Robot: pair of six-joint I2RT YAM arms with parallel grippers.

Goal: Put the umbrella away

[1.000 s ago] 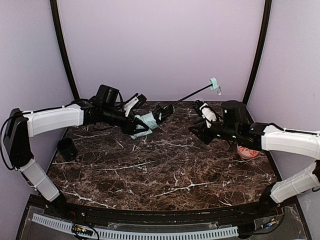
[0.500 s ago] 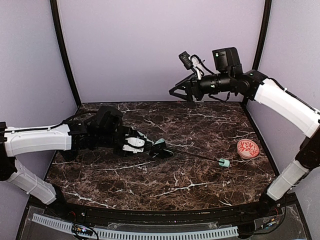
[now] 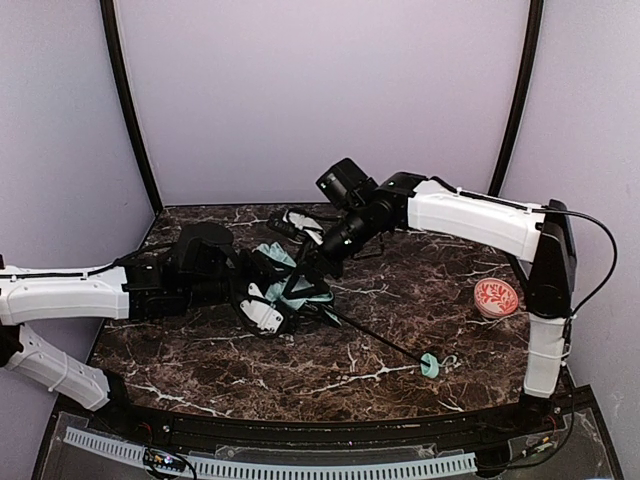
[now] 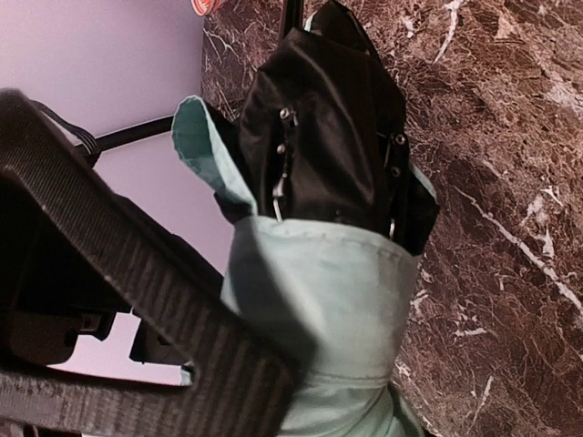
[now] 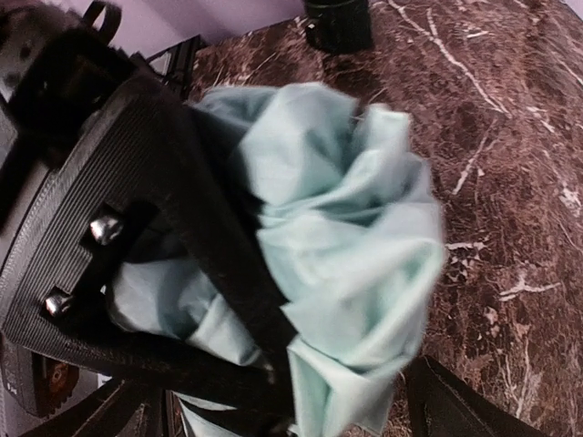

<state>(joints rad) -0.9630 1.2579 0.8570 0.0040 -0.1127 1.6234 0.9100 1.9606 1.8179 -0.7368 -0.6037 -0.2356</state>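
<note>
The umbrella (image 3: 278, 262) lies folded on the dark marble table, its mint fabric (image 4: 328, 300) bunched over black lining (image 4: 328, 137). Its thin black shaft (image 3: 375, 337) runs toward the front right and ends at the small mint handle (image 3: 432, 365). My left gripper (image 3: 266, 303) is shut on the fabric bundle, which fills its jaws in the left wrist view (image 4: 301, 382). My right gripper (image 3: 312, 262) reaches in from the right. In the right wrist view it (image 5: 291, 401) stands open and straddles the crumpled fabric (image 5: 346, 237).
A red patterned dish (image 3: 496, 297) sits at the table's right side. A black cup (image 5: 337, 23) stands beyond the umbrella in the right wrist view. Lilac walls and two dark poles close off the back.
My right arm has swung down from high at the back to the umbrella's canopy, and its jaws are still open. The handle end has shifted nearer the front edge. The left grip is unchanged.
</note>
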